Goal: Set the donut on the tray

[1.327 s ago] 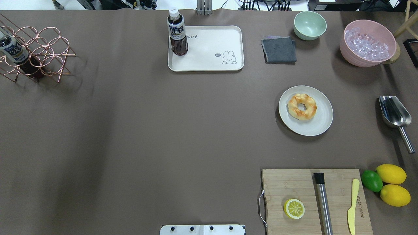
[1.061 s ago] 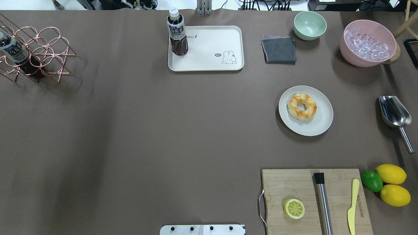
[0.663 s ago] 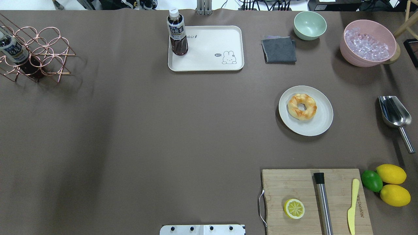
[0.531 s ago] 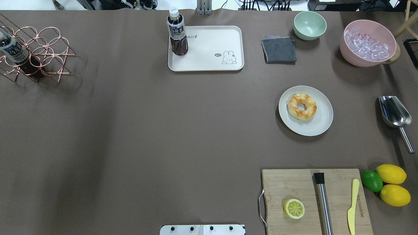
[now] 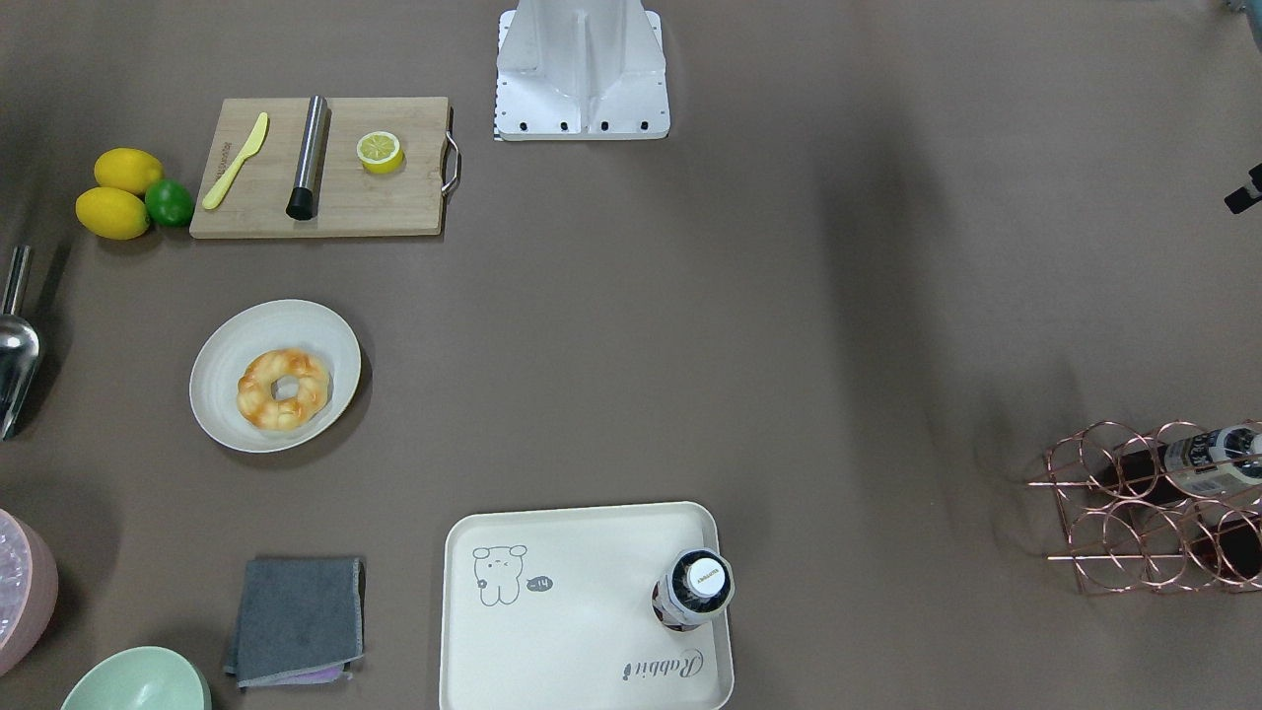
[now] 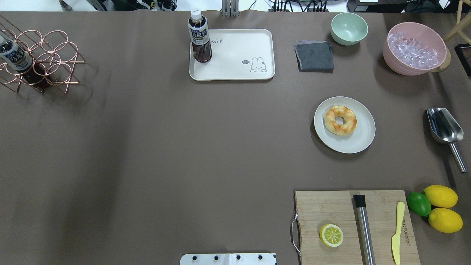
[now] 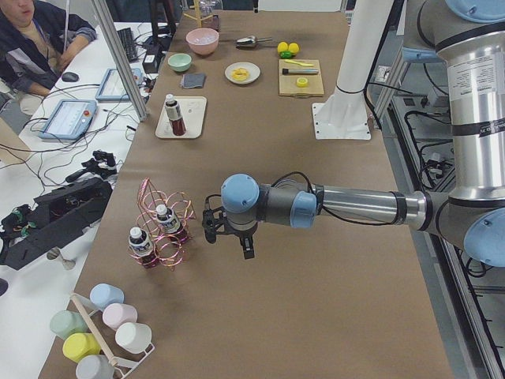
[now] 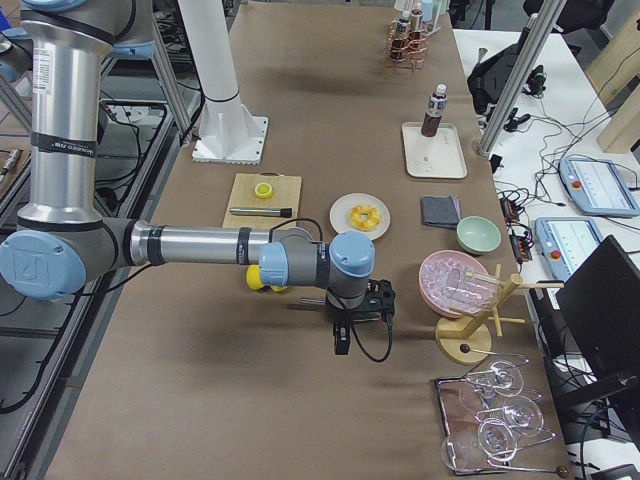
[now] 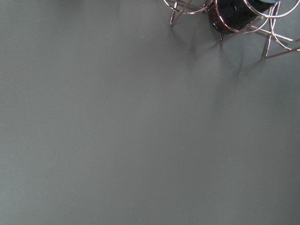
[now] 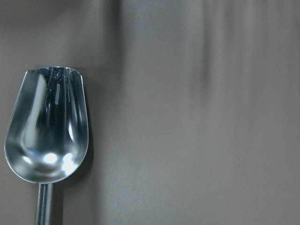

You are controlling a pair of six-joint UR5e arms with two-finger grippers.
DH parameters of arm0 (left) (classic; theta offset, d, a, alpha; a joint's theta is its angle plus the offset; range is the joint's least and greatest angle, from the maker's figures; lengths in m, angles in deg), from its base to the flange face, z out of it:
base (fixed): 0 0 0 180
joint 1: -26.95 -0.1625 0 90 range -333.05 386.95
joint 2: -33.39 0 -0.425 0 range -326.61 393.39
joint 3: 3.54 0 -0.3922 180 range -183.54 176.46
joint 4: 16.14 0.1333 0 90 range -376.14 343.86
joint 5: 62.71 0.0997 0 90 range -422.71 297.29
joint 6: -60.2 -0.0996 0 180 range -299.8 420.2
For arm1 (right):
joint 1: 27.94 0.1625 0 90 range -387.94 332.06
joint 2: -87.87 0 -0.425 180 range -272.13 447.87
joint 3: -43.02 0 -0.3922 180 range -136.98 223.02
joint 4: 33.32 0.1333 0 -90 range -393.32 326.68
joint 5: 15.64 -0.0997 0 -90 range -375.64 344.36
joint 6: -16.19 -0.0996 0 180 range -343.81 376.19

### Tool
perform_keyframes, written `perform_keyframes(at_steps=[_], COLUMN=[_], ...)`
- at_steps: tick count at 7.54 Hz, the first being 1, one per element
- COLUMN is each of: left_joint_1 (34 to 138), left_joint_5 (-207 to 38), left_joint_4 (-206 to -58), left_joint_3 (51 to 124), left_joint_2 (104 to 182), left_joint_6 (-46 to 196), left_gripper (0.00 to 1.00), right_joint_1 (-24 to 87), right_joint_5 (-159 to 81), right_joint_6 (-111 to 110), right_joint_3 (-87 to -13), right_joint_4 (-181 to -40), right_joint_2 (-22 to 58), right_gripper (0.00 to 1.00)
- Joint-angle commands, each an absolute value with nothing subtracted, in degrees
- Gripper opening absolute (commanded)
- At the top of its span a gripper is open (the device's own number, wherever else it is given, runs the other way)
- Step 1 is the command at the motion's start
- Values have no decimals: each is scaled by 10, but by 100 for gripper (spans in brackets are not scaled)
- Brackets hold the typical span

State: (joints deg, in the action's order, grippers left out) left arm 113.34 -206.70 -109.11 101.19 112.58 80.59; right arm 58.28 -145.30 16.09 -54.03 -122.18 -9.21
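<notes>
The donut [image 6: 340,120] lies on a round white plate [image 6: 362,138] at the table's right middle; it also shows in the front-facing view [image 5: 284,389]. The cream tray [image 6: 235,66] with its cartoon drawing sits at the far middle, with a dark drink bottle [image 6: 199,36] upright on its left corner. My left gripper [image 7: 229,239] shows in the exterior left view, and its tip at the right edge of the front view, above bare table by the copper rack; I cannot tell whether it is open or shut. My right gripper [image 8: 360,318] shows only in the exterior right view, over the metal scoop; I cannot tell its state.
A copper wire rack [image 6: 40,60] with bottles stands far left. A grey cloth [image 6: 314,56], green bowl [image 6: 349,28] and pink bowl of ice [image 6: 415,48] are far right. A metal scoop [image 6: 445,129], lemons and a lime [image 6: 438,208], and a cutting board [image 6: 331,208] are on the right.
</notes>
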Motion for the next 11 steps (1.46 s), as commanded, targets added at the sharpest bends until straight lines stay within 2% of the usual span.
perform_keyframes(at_steps=[1, 7, 11], left_joint_1=[1133, 1133, 1133], left_joint_5=[-2068, -2068, -2068], left_joint_4=[-1091, -1093, -1093], left_joint_3=[1011, 1017, 1022], left_joint_2=[1126, 1126, 1119], left_joint_6=[806, 806, 806], left_gripper=[98, 98, 98], right_joint_1=[583, 586, 460], right_joint_5=[-1468, -1512, -1506], right_joint_6=[161, 113, -154], right_joint_3=[-541, -557, -589], right_joint_4=[-1222, -1220, -1198], right_joint_2=[-100, -79, -25], right_gripper=[100, 100, 100])
